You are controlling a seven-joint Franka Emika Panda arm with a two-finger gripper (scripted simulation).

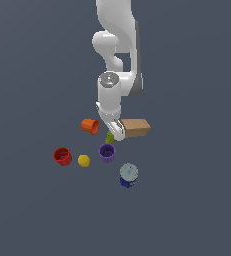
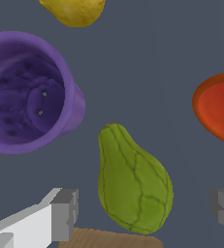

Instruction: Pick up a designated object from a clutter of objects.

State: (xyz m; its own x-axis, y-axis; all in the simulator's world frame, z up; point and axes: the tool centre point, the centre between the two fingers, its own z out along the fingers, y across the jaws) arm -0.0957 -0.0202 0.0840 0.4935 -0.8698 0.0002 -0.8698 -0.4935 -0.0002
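Observation:
The yellow-green bumpy item (image 2: 133, 184) lies on the floor between my two fingers, which stand wide apart on either side of it without touching it. In the exterior view it (image 1: 110, 137) peeks out just under the hand, between the orange cup (image 1: 90, 126), the purple cup (image 1: 107, 152) and the brown box (image 1: 135, 128). My gripper (image 1: 115, 131) is low over it and open; it also shows in the wrist view (image 2: 145, 210). The arm hides most of the item in the exterior view.
The purple cup (image 2: 26, 92) stands upright close to the item. The orange cup (image 2: 217, 109) lies on its side. The brown box (image 2: 108, 240) is right by the item's fat end. A yellow ball (image 1: 84, 160), red cup (image 1: 62, 156) and blue-and-grey can (image 1: 128, 174) sit further off.

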